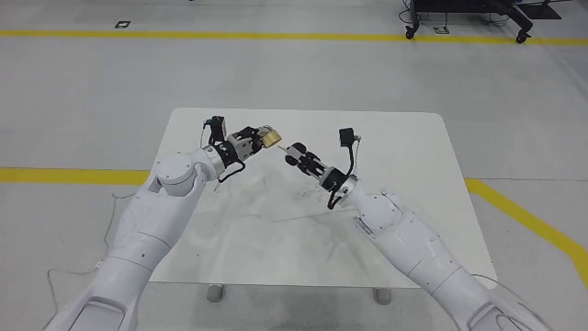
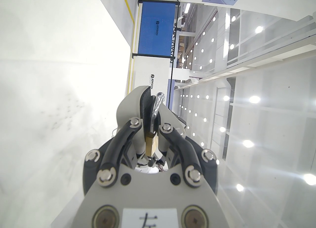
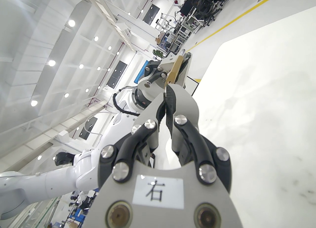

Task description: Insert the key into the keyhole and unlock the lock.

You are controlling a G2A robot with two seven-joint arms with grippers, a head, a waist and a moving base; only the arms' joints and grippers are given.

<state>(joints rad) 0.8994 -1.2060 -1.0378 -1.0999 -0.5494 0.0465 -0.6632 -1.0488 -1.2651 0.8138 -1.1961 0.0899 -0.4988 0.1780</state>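
Brass lock sits pinched in our left jaws, our right jaws' pinched key pointing lengthwise at it.

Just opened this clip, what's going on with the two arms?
The left claw holds a brass padlock up above the white table. The right claw is pinched shut right at the padlock's base, and a thin sliver, apparently the key, sticks out toward it, the tip still just short. The key is not yet seated in the keyhole.
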